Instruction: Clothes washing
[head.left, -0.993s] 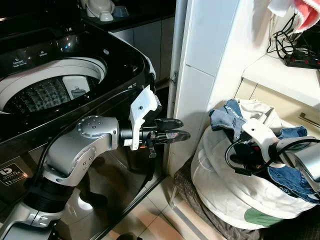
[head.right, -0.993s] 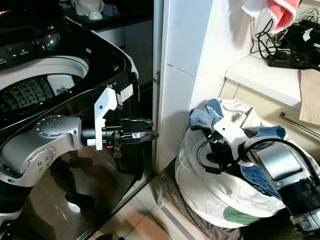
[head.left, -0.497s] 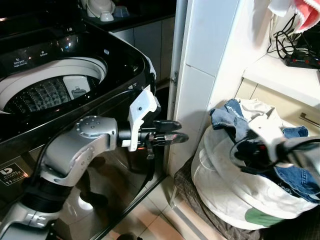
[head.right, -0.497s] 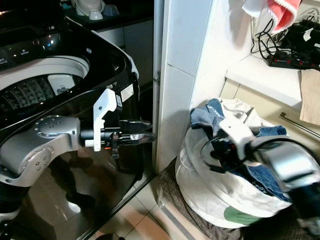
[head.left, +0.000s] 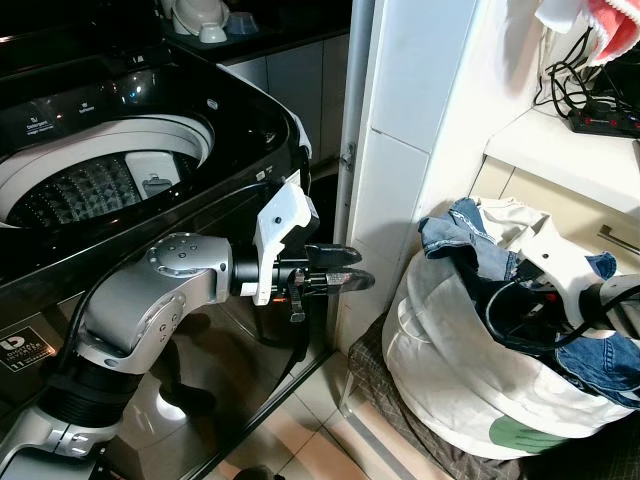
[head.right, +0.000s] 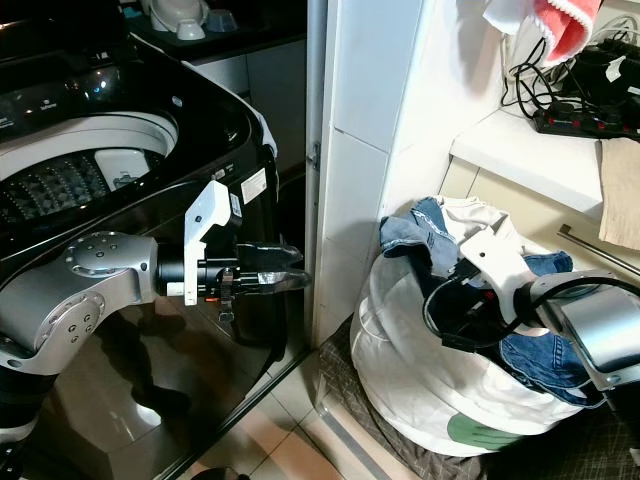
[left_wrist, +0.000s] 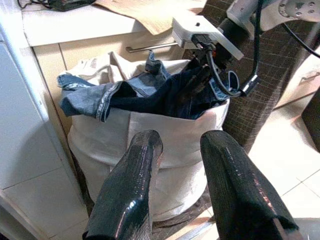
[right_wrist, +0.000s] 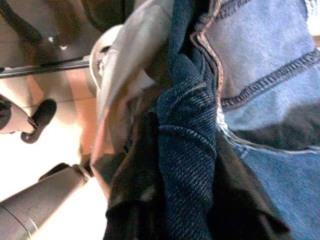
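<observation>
Washing machine (head.left: 120, 170) at 10 o'clock, drum opening (head.left: 100, 175) on top. Left gripper (head.left: 345, 278) at centre, in front of machine, fingers parted, aimed toward 3 o'clock. Tiled wall (head.left: 400, 150) at 12 o'clock, between machine and laundry bag (head.left: 450, 370). Bag at 4 o'clock on raised, cloth-covered surface; jeans (head.left: 470, 235) heaped in it. Right gripper (head.right: 470, 315) sunk among jeans. Shelf (head.left: 560, 150) at 2 o'clock, behind bag.

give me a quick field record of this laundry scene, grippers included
washer: black top-loader, lid open, drum visible
laundry bag: white bag on a raised, cloth-covered surface right of the washer, stuffed with denim
jeans: blue denim spilling over the bag's rim
left gripper: fingers apart, empty, held in the air between washer and bag
right gripper: pushed down into the clothes in the bag, fingertips hidden
shelf: power strip and cables
</observation>
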